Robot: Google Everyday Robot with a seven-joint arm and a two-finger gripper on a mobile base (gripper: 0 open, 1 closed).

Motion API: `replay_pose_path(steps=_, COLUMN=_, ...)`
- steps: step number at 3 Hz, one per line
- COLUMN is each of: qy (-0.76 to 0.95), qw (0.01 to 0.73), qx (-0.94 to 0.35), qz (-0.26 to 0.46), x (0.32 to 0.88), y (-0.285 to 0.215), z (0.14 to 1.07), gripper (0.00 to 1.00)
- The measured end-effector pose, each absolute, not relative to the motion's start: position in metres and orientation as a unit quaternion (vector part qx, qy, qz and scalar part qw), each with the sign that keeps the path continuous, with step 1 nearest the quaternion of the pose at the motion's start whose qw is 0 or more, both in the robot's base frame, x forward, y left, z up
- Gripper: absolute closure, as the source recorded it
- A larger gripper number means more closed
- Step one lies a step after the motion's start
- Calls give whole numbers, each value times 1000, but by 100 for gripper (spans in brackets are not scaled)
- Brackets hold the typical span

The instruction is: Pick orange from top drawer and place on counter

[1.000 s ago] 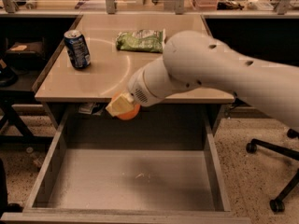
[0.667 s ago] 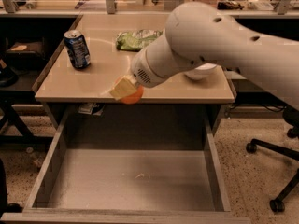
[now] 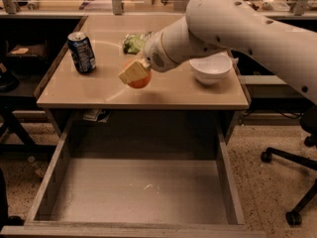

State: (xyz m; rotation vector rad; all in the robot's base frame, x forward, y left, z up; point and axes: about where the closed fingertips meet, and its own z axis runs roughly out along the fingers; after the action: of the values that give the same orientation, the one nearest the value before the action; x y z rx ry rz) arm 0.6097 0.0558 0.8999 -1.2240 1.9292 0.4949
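Over the front half of the counter [image 3: 168, 90], the orange [image 3: 141, 81] sits pinched in the gripper [image 3: 134, 72], whose pale finger [image 3: 132, 71] lies across the fruit's upper left side. The orange hangs above the tabletop. The white arm [image 3: 233, 24] reaches in from the upper right. A white bowl [image 3: 211, 67] stands to the right of the orange, a soda can [image 3: 81, 52] stands upright well to its left, and a green packet [image 3: 132, 42] lies behind it. Below the counter's front edge, the top drawer [image 3: 49, 177] is pulled open, showing its grey bottom. An office chair [image 3: 292, 182] base stands on the floor at the right.
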Motion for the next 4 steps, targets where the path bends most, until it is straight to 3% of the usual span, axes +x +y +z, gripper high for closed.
replay_pose_path(steps=4, qy=721, qw=408, qx=-494, qz=265, x=690, y=82, z=848, gripper=100)
